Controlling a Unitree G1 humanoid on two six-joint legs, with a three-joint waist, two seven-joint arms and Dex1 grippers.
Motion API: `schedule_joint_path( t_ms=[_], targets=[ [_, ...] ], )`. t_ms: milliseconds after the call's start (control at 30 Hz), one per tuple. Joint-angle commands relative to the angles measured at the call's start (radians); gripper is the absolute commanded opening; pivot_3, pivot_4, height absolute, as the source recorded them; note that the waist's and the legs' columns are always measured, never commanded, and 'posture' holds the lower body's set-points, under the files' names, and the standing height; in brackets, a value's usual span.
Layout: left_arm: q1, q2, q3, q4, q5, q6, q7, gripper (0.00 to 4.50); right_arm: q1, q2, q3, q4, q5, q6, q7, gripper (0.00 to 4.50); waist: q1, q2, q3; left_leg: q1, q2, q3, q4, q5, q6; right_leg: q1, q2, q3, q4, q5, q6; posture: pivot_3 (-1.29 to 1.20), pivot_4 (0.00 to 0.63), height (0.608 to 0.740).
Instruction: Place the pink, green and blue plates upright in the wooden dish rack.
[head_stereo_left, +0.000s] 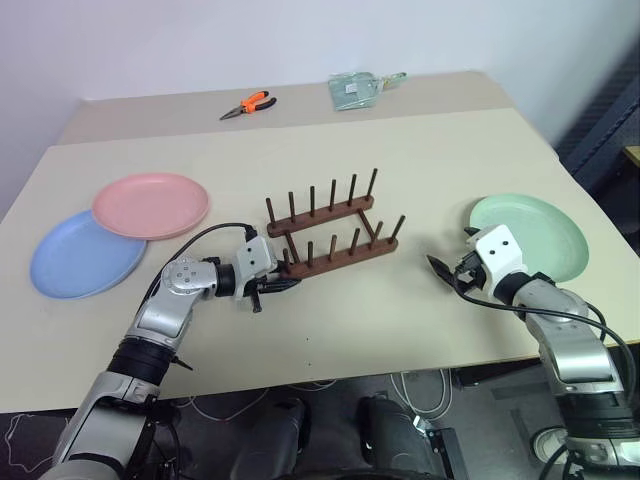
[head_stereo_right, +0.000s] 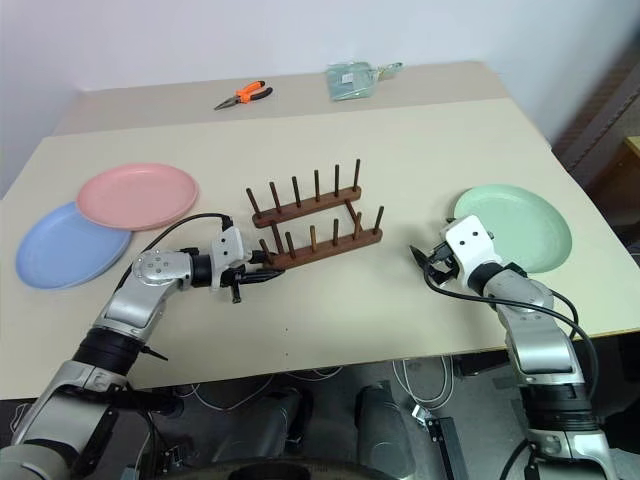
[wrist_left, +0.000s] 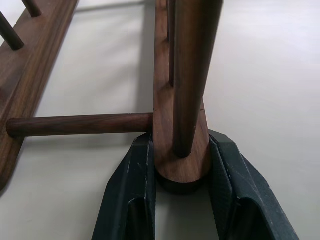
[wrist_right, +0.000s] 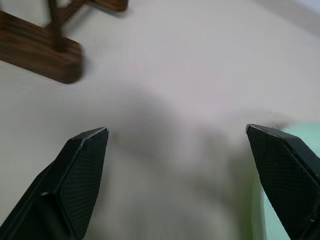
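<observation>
The wooden dish rack (head_stereo_left: 330, 235) stands empty at the table's middle. My left gripper (head_stereo_left: 285, 284) is at the left end of its near base bar. In the left wrist view its two black fingers (wrist_left: 135, 170) press both sides of that bar end (wrist_left: 180, 160). The pink plate (head_stereo_left: 150, 203) lies flat at the left, overlapping the blue plate (head_stereo_left: 80, 258) beside it. The green plate (head_stereo_left: 535, 235) lies flat at the right. My right gripper (head_stereo_left: 447, 270) hovers just left of the green plate, open and holding nothing, with the plate's edge (wrist_right: 280, 200) beside one finger.
Orange-handled pliers (head_stereo_left: 248, 103) and a clear plastic packet (head_stereo_left: 355, 90) lie at the table's far side. The table's front edge (head_stereo_left: 330, 375) runs just below both arms, with cables hanging under it.
</observation>
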Motion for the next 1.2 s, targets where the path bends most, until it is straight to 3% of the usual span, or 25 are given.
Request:
schedule_joint_path(
  t_ms=[33, 67, 300, 367, 400, 467, 600, 667, 800, 967, 1200],
  targets=[
    [0.000, -0.002, -0.045, -0.024, -0.013, 0.015, -0.081, 0.76, 0.028, -0.042, -0.055, -0.061, 0.022, 0.000, 0.021, 4.50, 0.002, 0.000, 0.000, 0.000, 0.000, 0.000, 0.000, 0.000, 0.000, 0.000, 0.000, 0.000, 0.000, 0.000, 0.000, 0.00, 0.150, 0.740],
    [-0.012, -0.004, -0.044, -0.003, -0.008, 0.020, -0.078, 0.76, 0.033, -0.046, -0.058, -0.061, 0.022, -0.001, 0.022, 4.50, 0.001, 0.000, 0.000, 0.000, 0.000, 0.000, 0.001, 0.000, 0.000, 0.001, 0.000, 0.000, 0.000, 0.000, 0.000, 0.00, 0.150, 0.740],
    [0.008, 0.047, 0.007, 0.054, 0.028, 0.069, -0.003, 4.27, 0.052, -0.058, -0.066, -0.087, 0.037, 0.007, 0.057, 4.50, -0.004, 0.000, 0.000, 0.000, 0.000, 0.000, 0.001, 0.000, 0.000, 0.001, 0.000, 0.000, 0.000, 0.000, 0.000, 0.00, 0.150, 0.740],
    [0.066, 0.087, 0.032, 0.001, 0.004, 0.108, -0.008, 4.34, 0.069, -0.066, -0.067, -0.112, 0.065, 0.022, 0.096, 3.95, -0.011, 0.000, 0.000, 0.000, 0.001, 0.000, 0.000, 0.000, 0.000, 0.001, 0.000, 0.000, 0.000, 0.000, 0.000, 0.00, 0.150, 0.740],
    [0.099, 0.103, 0.049, -0.038, -0.018, 0.137, -0.012, 4.18, 0.083, -0.071, -0.065, -0.130, 0.081, 0.032, 0.118, 3.65, -0.018, 0.000, 0.000, 0.001, 0.001, 0.000, 0.000, 0.000, 0.000, 0.000, 0.000, 0.000, 0.000, 0.000, 0.000, 0.00, 0.150, 0.740],
    [0.177, 0.131, 0.081, -0.146, -0.084, 0.216, -0.024, 3.44, 0.117, -0.083, -0.051, -0.178, 0.114, 0.060, 0.161, 2.73, -0.026, 0.001, 0.000, 0.001, 0.002, 0.000, -0.001, 0.000, 0.000, 0.000, 0.001, 0.000, 0.000, 0.000, 0.000, 0.00, 0.150, 0.740],
    [0.289, 0.143, 0.080, -0.360, -0.171, 0.348, -0.009, 1.40, 0.165, -0.087, -0.001, -0.279, 0.190, 0.142, 0.238, 0.58, -0.026, 0.001, -0.001, 0.001, 0.003, 0.000, -0.001, -0.001, 0.000, 0.000, 0.001, 0.001, 0.000, -0.001, 0.000, 0.00, 0.150, 0.740],
    [0.305, 0.124, 0.064, -0.408, -0.174, 0.393, 0.027, 0.59, 0.171, -0.086, 0.022, -0.302, 0.196, 0.161, 0.251, 0.00, -0.020, 0.001, -0.001, 0.001, 0.003, 0.000, 0.000, -0.001, 0.000, 0.001, 0.001, 0.000, 0.000, -0.002, -0.001, 0.00, 0.150, 0.740],
    [0.297, 0.026, 0.016, -0.438, -0.160, 0.453, 0.119, 0.59, 0.114, -0.041, 0.109, -0.273, 0.143, 0.161, 0.208, 0.00, 0.001, 0.001, -0.001, 0.000, 0.002, 0.000, 0.001, -0.001, 0.000, 0.003, 0.000, 0.000, -0.003, -0.003, -0.002, 0.00, 0.150, 0.740],
    [0.213, -0.115, 0.020, -0.254, -0.019, 0.355, 0.352, 0.59, -0.021, 0.061, 0.212, -0.119, 0.008, 0.122, 0.067, 0.00, 0.008, 0.000, -0.002, 0.000, 0.002, 0.000, 0.003, -0.001, 0.000, 0.004, 0.000, -0.001, -0.004, -0.001, -0.001, 0.00, 0.150, 0.740],
    [0.132, -0.191, 0.056, -0.095, 0.014, 0.275, 0.486, 0.59, -0.137, 0.140, 0.232, 0.034, -0.048, 0.080, -0.018, 0.00, 0.000, -0.002, -0.004, 0.002, 0.002, 0.000, 0.002, 0.000, 0.000, 0.003, 0.000, -0.002, -0.001, 0.000, 0.000, 0.00, 0.150, 0.740]
  ],
)
